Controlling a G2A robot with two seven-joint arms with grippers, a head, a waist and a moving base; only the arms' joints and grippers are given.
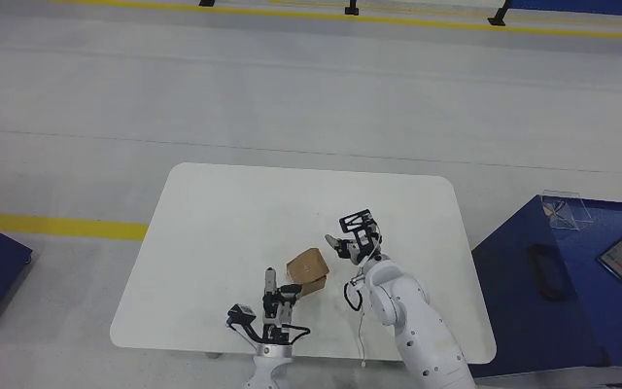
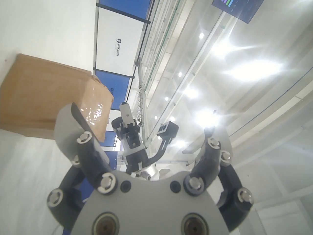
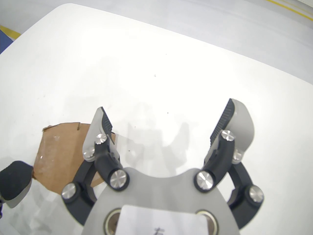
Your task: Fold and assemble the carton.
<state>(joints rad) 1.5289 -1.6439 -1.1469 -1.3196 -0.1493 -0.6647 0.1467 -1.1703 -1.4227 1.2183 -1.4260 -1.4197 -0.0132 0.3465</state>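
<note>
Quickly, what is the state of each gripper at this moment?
Left gripper: open, holding nothing, one finger close to the carton.
Right gripper: open, holding nothing.

A white table (image 1: 243, 224) stands on a grey floor (image 1: 292, 88) with yellow lines (image 1: 68, 228), beside a blue cabinet (image 1: 525, 282).

Brown cardboard carton (image 1: 307, 267) sits on the white rounded table (image 1: 243, 214) near its robot-side edge, left gripper (image 1: 280, 287) just beside it, right gripper (image 1: 347, 235) nearby on its right.
</note>
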